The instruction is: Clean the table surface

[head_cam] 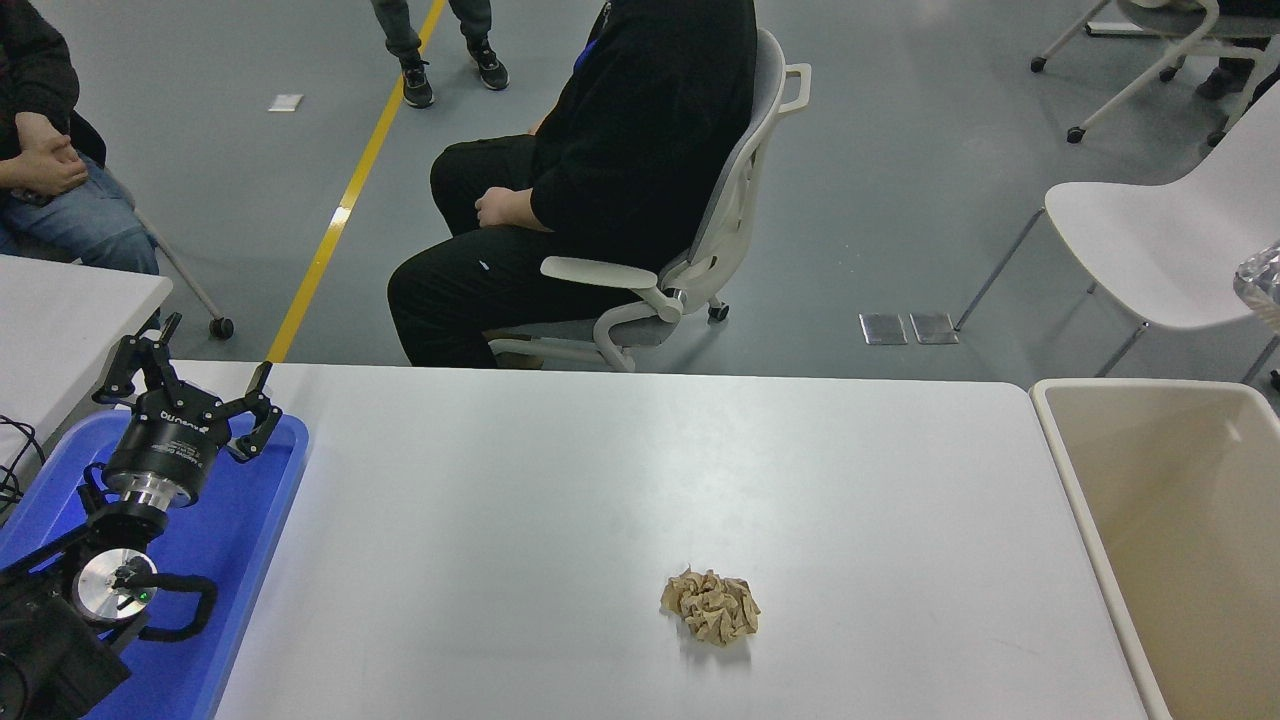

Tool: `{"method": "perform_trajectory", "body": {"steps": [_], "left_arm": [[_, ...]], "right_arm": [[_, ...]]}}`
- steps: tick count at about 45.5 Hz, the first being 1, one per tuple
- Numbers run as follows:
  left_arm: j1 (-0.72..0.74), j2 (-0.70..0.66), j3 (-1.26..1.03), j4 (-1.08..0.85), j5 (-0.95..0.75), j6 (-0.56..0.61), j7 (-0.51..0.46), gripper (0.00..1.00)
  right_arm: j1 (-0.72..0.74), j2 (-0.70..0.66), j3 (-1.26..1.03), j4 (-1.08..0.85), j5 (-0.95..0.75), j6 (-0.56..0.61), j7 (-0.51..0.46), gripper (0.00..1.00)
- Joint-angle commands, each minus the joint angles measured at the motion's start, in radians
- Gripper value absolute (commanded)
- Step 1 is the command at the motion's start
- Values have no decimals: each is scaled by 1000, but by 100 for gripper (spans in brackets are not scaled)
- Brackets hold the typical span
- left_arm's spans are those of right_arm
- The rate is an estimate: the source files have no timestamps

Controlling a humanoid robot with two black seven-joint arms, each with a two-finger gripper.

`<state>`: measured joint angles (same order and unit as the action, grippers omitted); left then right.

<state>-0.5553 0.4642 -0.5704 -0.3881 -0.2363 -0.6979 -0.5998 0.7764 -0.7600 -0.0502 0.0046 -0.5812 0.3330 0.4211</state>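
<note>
Head view shows the crumpled tan paper wad low and centre on the table surface, well right of the left hand, parked wide-fingered over the blue tray; the right hand is unseen.

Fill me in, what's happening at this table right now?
Table cleanup, mid-run. One crumpled brown paper wad lies on the table surface, nothing touching it. The left tool is parked open above the blue tray. The right arm is out of view; only a sliver of something silvery shows at the right edge. The beige bin sits at the table's right end.
</note>
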Motion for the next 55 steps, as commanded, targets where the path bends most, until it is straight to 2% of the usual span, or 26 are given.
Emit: {"method": "perform_trajectory", "body": {"steps": [1,9,32,55], "left_arm": [[0,1,1,0,0,0,0,100],[0,1,0,0,0,0,0,100],[0,1,1,0,0,0,0,100],[0,1,1,0,0,0,0,100]], "right_arm": [[-80,62,3,-17,118,-28,-169,0],[-109,120,3,-17,123,-38,-220,0],[-241,257,1,-17,121,-132,-222,0],[-272,291,4,-17,123,-155,-220,0]]}}
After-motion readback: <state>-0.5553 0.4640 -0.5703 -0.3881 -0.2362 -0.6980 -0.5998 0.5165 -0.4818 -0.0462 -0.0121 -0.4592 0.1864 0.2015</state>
